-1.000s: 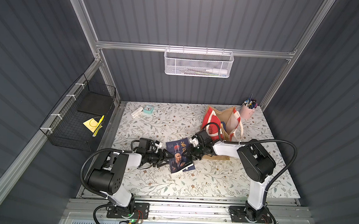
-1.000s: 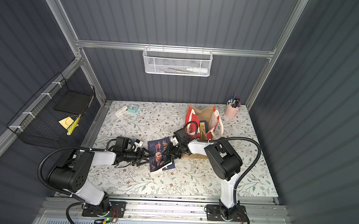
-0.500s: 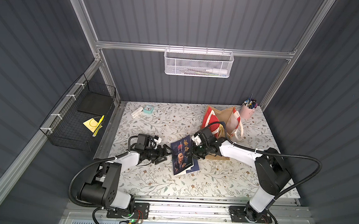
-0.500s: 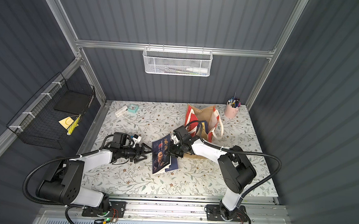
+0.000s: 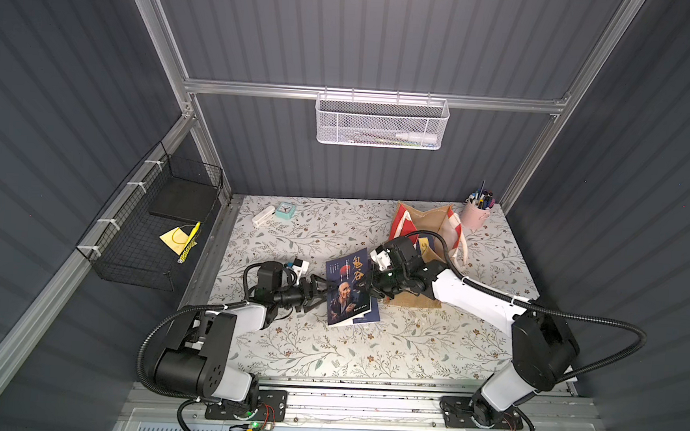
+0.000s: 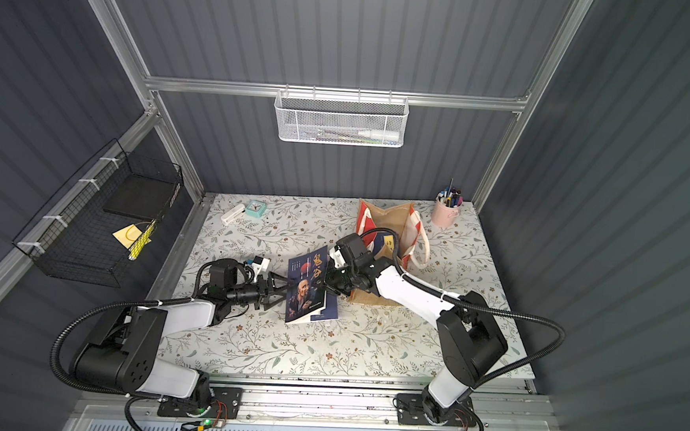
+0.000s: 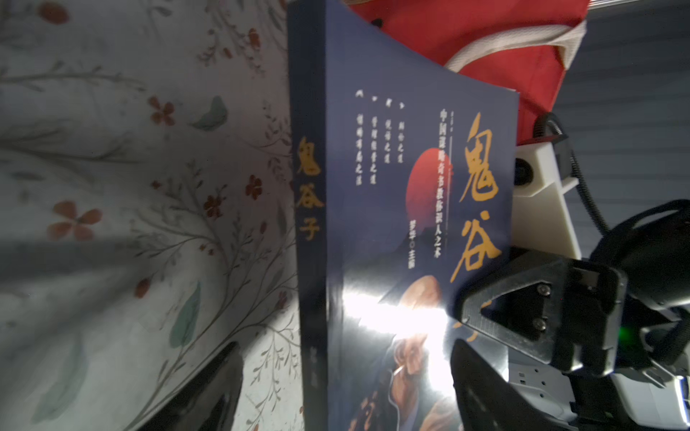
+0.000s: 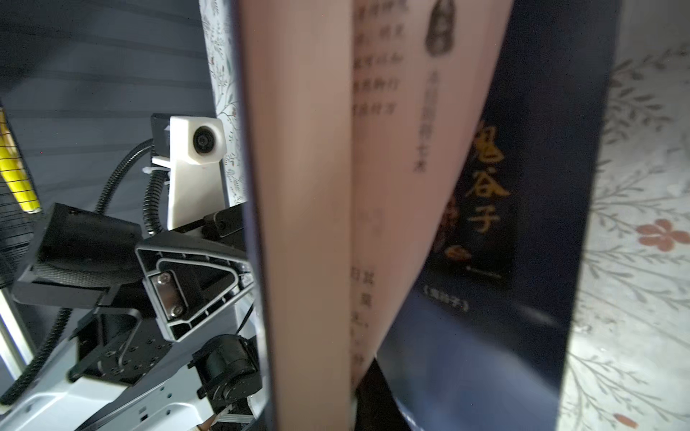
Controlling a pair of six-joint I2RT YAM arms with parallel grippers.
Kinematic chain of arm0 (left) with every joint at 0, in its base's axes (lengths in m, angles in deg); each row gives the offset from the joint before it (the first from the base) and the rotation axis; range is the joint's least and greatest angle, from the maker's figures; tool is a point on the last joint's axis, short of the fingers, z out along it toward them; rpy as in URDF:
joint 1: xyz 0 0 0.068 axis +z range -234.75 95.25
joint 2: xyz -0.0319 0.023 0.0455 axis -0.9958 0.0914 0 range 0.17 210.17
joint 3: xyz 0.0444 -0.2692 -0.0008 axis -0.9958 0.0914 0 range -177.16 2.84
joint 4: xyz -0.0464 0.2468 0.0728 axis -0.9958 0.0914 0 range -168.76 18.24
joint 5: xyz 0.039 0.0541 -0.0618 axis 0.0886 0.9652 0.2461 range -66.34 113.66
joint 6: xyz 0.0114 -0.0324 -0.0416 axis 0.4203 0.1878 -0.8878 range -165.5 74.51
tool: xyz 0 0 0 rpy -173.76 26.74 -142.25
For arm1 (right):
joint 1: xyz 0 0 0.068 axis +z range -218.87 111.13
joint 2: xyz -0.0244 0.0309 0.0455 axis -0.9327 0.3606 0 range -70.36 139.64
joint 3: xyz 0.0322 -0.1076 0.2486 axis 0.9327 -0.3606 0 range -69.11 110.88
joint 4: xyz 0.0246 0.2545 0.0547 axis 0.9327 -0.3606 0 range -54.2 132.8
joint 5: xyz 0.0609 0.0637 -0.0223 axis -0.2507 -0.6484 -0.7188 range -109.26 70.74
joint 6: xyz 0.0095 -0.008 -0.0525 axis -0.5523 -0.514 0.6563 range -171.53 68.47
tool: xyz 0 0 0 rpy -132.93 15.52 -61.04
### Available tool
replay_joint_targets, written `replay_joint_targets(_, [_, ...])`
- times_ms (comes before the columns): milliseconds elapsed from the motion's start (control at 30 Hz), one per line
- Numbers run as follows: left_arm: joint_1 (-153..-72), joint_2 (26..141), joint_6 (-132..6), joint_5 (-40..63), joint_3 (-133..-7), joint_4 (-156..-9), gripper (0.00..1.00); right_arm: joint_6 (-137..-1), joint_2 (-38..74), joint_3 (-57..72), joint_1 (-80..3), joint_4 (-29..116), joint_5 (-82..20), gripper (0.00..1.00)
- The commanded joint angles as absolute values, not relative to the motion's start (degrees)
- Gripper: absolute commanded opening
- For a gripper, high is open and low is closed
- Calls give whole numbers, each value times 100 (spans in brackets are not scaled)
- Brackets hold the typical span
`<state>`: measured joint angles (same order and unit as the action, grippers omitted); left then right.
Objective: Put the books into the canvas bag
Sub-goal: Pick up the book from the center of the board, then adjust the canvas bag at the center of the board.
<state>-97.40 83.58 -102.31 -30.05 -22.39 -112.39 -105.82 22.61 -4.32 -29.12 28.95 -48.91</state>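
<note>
- The portrait book [image 5: 346, 284] is in the middle of the table [image 5: 327, 346], between the two hands. The left hand [image 5: 316, 295] is at its spine side and the right hand [image 5: 372, 286] at its page edge.
- Its long axis runs from the near side of the table to the far side, a little slanted. The gold title end points toward the canvas bag [image 5: 431, 226], and the old man's face points toward the robot bases. The book is tilted, with the spine low by the table and the page edge higher.
- The right hand is almost closed and pinches the page edge. In the left wrist view one of its fingers [image 7: 522, 309] lies on the cover.
- The left hand is spread wide and holds nothing. One finger [image 7: 481, 392] is over the cover and its partner is over the table, with the spine between them. I cannot tell whether it touches the book.
- Under the book a second navy cover [image 5: 355, 319] lies flat; I cannot tell if it is another book.
- The canvas bag is just behind the right hand, with a navy book with a yellow label [image 6: 385, 241] in its mouth.
</note>
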Motion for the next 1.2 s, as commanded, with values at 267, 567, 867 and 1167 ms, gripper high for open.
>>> replay_joint_targets(267, [-9838, 8151, -10993, -3634, -2928, -11714, 27, -10900, 1630, -52, -2936, 2953, -5151, 27])
replay_joint_targets(567, [-9829, 7449, -8976, -3125, -4305, -8074, 0, -9966, 1096, 563, -2949, 1069, -4580, 43])
replay_joint_targets(867, [-9838, 7424, -7722, -2344, -6041, -5917, 0, -9215, 96, 579, -3080, -478, -3106, 57])
replay_joint_targets(1167, [-10103, 7663, -7757, -1817, -8013, -5467, 0, -8146, -428, 1082, -4725, -1462, -3097, 65])
